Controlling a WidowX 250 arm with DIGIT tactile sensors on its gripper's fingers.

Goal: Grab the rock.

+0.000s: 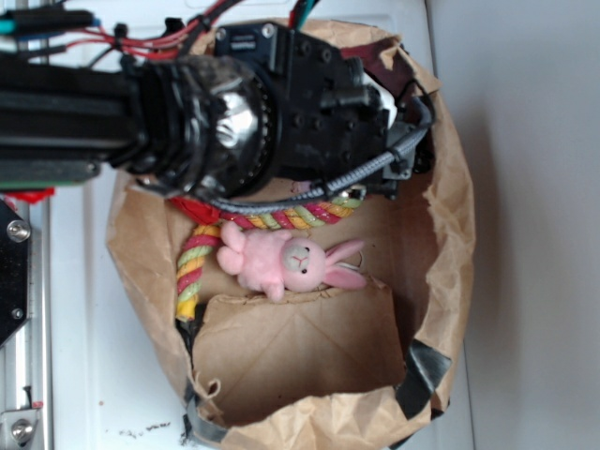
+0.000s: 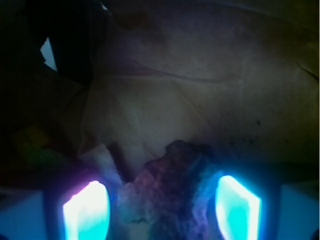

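Observation:
In the wrist view the rock [image 2: 170, 192], a lumpy dark mottled stone, lies on brown paper between my two glowing fingers. My gripper [image 2: 161, 207] is open around it. A thin gap shows at the left finger [image 2: 85, 212]. The right finger [image 2: 237, 207] sits very close to the stone's edge. In the exterior view my black arm [image 1: 281, 103] reaches down into the top of the paper bag [image 1: 450, 234] and hides both the fingers and the rock.
A pink plush bunny [image 1: 286, 262] lies in the bag's middle beside a striped red, yellow and green rope [image 1: 199, 258]. The bag's crumpled walls rise all round. A white gap [image 2: 48, 52] shows at the wrist view's upper left.

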